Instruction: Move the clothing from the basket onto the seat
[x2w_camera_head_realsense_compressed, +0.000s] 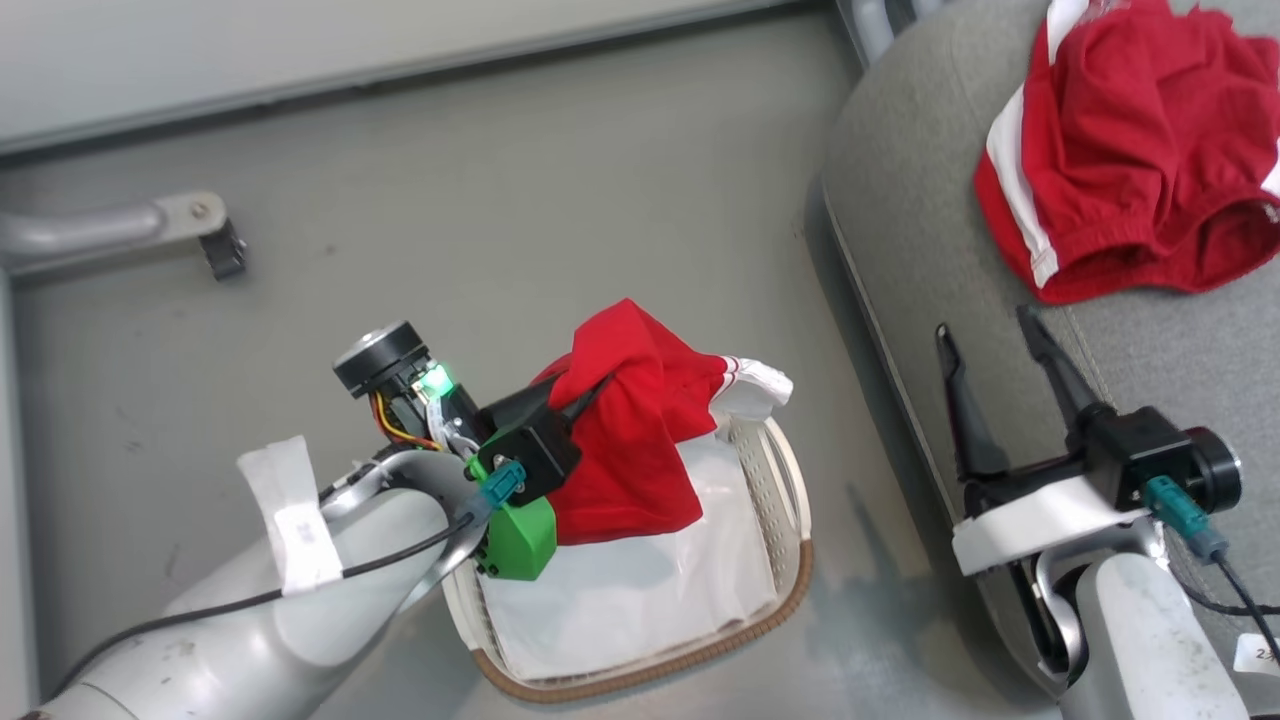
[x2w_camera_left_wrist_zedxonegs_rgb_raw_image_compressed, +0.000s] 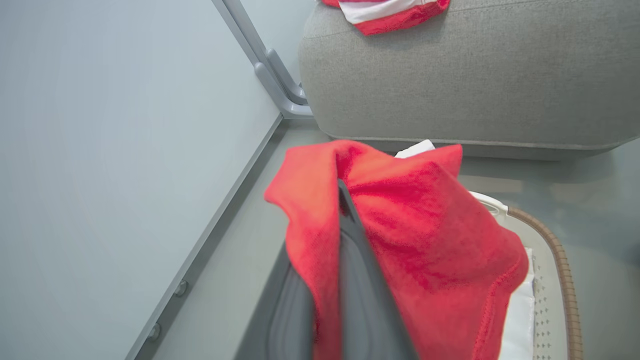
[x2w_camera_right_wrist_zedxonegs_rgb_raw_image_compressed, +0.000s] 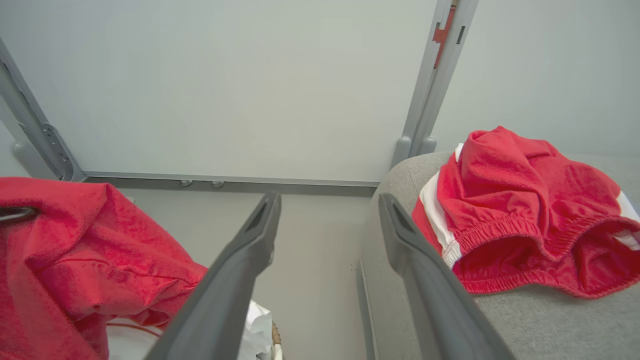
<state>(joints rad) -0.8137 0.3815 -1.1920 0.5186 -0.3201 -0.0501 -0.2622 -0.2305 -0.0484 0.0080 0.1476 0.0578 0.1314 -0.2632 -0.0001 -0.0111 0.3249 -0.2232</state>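
Observation:
A red garment (x2w_camera_head_realsense_compressed: 640, 440) with white trim hangs above the cream basket (x2w_camera_head_realsense_compressed: 790, 590), pinched by my left gripper (x2w_camera_head_realsense_compressed: 590, 392), which is shut on it. The left wrist view has the cloth (x2w_camera_left_wrist_zedxonegs_rgb_raw_image_compressed: 425, 250) draped over both closed fingers. A second piece of red clothing, shorts (x2w_camera_head_realsense_compressed: 1130, 150) with a gathered waistband, lies on the grey seat (x2w_camera_head_realsense_compressed: 920, 230) at the upper right, and is also in the right wrist view (x2w_camera_right_wrist_zedxonegs_rgb_raw_image_compressed: 525, 210). My right gripper (x2w_camera_head_realsense_compressed: 995, 335) stands open over the seat's front edge, nothing between its fingers.
A plain white sheet (x2w_camera_head_realsense_compressed: 640, 590) lines the basket. Grey floor (x2w_camera_head_realsense_compressed: 500, 220) lies between basket and wall. A metal frame leg (x2w_camera_head_realsense_compressed: 120, 230) with a black foot reaches in from the left. The seat's edge runs close to the basket's right side.

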